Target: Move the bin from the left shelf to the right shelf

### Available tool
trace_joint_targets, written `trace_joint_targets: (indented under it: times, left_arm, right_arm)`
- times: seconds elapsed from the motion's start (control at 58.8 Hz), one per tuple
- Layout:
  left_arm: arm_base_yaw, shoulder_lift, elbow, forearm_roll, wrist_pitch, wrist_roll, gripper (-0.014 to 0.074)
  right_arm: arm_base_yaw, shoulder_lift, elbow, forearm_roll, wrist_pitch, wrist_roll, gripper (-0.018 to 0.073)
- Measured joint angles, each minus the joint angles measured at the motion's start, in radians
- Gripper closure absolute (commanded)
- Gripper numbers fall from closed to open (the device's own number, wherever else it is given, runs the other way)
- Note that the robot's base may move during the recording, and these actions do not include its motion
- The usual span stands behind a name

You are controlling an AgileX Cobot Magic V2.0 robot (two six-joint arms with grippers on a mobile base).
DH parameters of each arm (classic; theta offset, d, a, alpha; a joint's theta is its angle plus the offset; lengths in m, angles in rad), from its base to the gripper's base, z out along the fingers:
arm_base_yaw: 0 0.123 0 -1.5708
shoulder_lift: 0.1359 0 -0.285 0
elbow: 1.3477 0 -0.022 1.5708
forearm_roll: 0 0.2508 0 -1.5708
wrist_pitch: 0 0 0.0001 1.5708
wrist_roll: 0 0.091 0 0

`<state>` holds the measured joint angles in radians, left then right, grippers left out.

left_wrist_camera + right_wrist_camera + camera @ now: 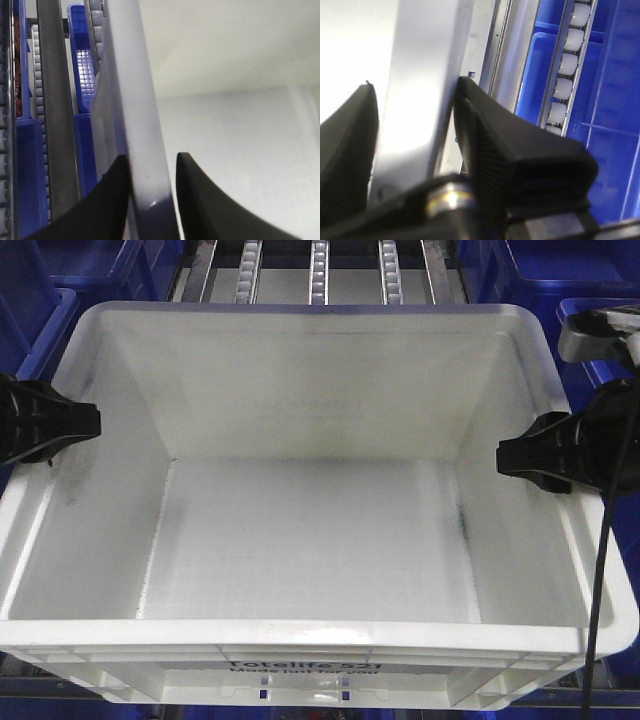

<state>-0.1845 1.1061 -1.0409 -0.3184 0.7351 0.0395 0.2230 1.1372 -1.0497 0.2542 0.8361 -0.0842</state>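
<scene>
The bin (310, 530) is filling almost the whole front view, a white tote sitting open side up with nothing inside. Its printed front wall is facing the camera at the bottom edge. Its far rim is lying right in front of the roller tracks (318, 270) of the shelf. Dark blue bins (80, 265) are showing past its far corners and along both sides. What is carrying the bin underneath, I cannot tell.

The left gripper (92, 423) is biting onto the bin's left rim, about halfway along that side. From the left wrist camera, the 2 black fingers (112, 200) are straddling the thick rim. 1 is sitting outside against the wall and 1 is inside over the white floor, and both are pressing onto the plastic. A grey rail (55, 100) is running alongside.

Across the bin, the right gripper (510, 453) is clamping the right rim at a matching spot. The right wrist view is showing its ribbed outer pad (485, 130) touching the rim's outer face, and the inner finger is closing against the inside wall. White rollers (565, 65) are lining up just beyond that side. A black cable (600, 570) is hanging down over the bin's right rim.
</scene>
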Motion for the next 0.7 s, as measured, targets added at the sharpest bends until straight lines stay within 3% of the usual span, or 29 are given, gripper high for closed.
trace_joint_targets:
  times: [0.697]
  left_arm:
    - [0.000,0.000,0.000,0.000,0.030,-0.003,0.0603]
  right_arm:
    - [0.000,0.000,0.000,-0.003,0.034,0.004,0.0564]
